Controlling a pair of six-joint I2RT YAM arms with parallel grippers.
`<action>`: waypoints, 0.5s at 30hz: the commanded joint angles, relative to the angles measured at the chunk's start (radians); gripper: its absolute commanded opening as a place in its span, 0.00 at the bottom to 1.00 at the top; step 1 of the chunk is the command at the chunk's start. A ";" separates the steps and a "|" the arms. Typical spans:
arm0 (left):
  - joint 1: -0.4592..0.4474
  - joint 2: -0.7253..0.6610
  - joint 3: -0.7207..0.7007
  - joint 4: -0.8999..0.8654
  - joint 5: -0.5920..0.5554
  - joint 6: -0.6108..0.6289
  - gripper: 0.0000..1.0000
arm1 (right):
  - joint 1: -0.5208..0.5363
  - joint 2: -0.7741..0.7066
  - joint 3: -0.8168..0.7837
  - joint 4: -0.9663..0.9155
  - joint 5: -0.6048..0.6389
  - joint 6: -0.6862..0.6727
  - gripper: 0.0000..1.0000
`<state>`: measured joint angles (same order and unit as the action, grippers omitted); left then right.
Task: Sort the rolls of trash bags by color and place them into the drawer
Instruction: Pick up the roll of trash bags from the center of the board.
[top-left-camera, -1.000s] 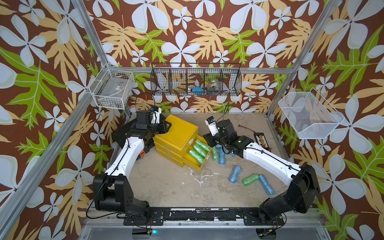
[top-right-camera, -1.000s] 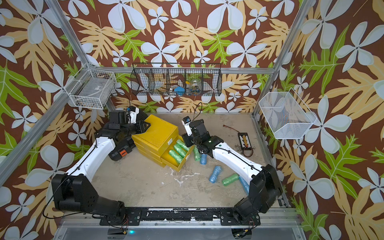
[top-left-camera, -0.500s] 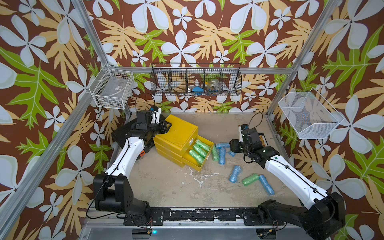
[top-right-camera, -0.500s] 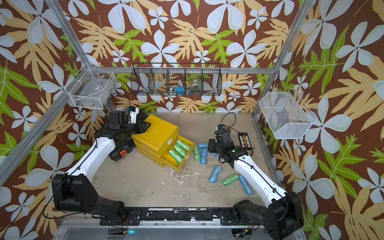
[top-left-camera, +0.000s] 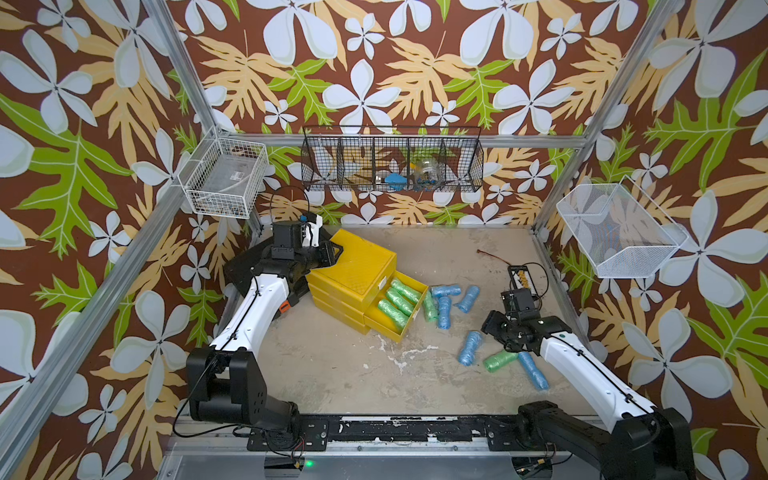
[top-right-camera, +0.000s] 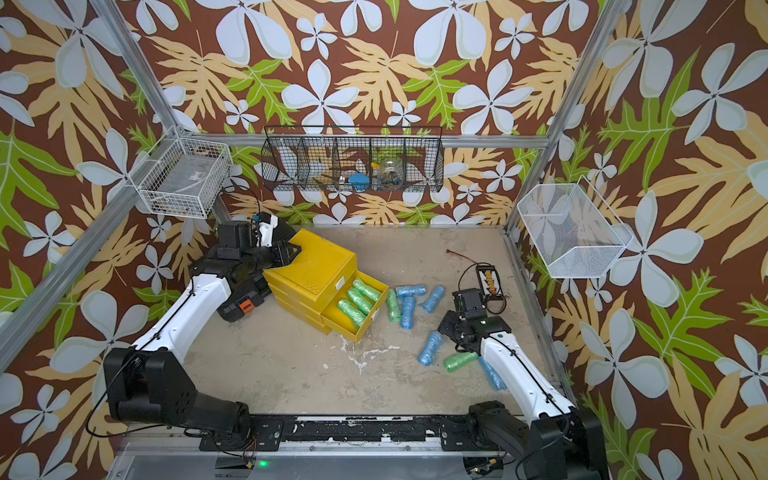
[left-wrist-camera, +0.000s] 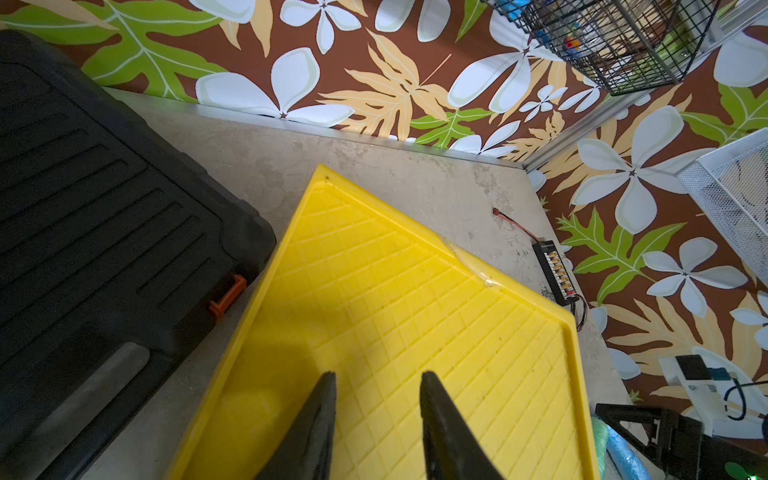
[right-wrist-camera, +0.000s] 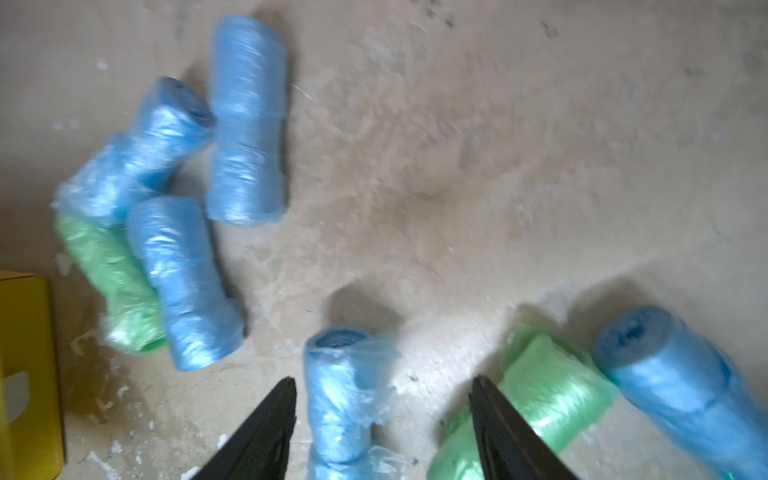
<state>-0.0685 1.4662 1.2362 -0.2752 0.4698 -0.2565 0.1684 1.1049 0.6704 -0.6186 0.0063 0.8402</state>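
The yellow drawer chest (top-left-camera: 353, 266) stands at the back left. Its drawer below the top one is pulled out (top-left-camera: 409, 323) and holds three green rolls (top-left-camera: 399, 299). My left gripper (left-wrist-camera: 376, 374) rests over the chest's top (left-wrist-camera: 415, 291), jaws narrowly apart with nothing between them. Beside the drawer lie a green roll (top-left-camera: 429, 305) and three blue rolls (top-left-camera: 444, 312). My right gripper (right-wrist-camera: 382, 382) hangs open low over the near rolls. A blue roll (right-wrist-camera: 338, 395) lies between its fingers, and a green roll (right-wrist-camera: 540, 395) and another blue roll (right-wrist-camera: 681, 386) lie beside them.
A black tool case (left-wrist-camera: 104, 208) lies against the chest's left side under my left arm. A small black connector board with wires (top-left-camera: 521, 276) sits at the right wall. Wire baskets hang on the walls: white (top-left-camera: 224, 183), black (top-left-camera: 392, 164), white mesh (top-left-camera: 619, 232).
My right arm has swung from the open drawer to the right and nearer, down over the loose rolls, its jaws widening. The left arm has not moved.
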 joint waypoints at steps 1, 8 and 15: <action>0.001 0.006 0.008 -0.040 0.008 -0.001 0.37 | -0.014 0.004 -0.025 -0.086 0.024 0.100 0.68; 0.001 0.002 0.009 -0.048 0.000 0.004 0.37 | -0.033 -0.032 -0.064 -0.109 0.041 0.143 0.69; 0.001 0.002 0.008 -0.049 -0.001 0.003 0.38 | -0.044 -0.035 -0.120 -0.075 0.042 0.150 0.69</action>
<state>-0.0685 1.4666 1.2392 -0.2825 0.4694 -0.2565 0.1257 1.0645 0.5621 -0.6994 0.0284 0.9718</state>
